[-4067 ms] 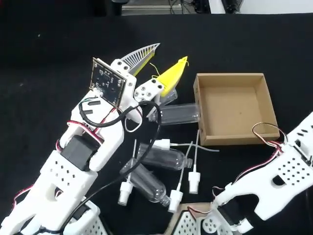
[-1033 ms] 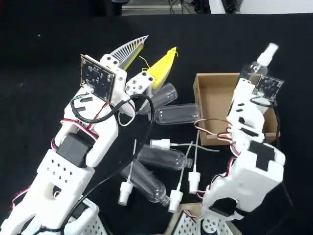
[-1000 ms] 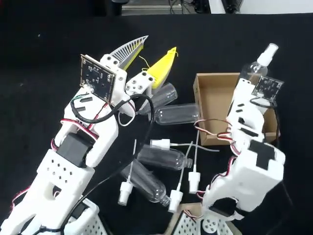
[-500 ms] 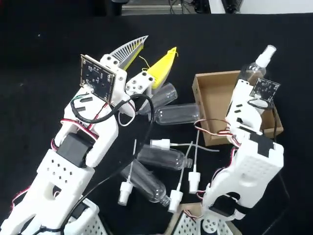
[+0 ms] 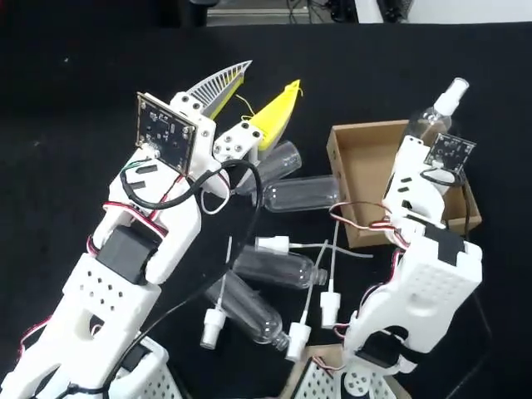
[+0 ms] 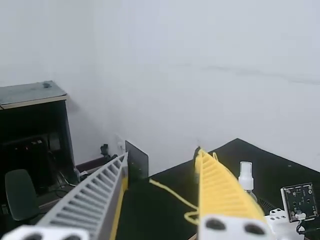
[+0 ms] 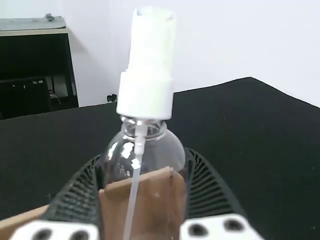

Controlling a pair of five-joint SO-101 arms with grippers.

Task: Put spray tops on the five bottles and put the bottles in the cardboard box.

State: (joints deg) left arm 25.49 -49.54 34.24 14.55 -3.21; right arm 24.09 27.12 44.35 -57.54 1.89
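Already capped with a white spray top [image 7: 147,65], the clear, round-shouldered plastic bottle [image 7: 155,150] sat clamped between the right gripper's [image 7: 145,185] dark ribbed fingers [image 7: 212,189]. It was over the cardboard box's [image 5: 353,133] far wall, its long axis slanting toward the worktop's [image 5: 83,66] far-right corner. The left gripper [image 5: 273,76] hung spread wide, aimed at the far edge. Four loose bottles [image 5: 303,193] lay beside the box.
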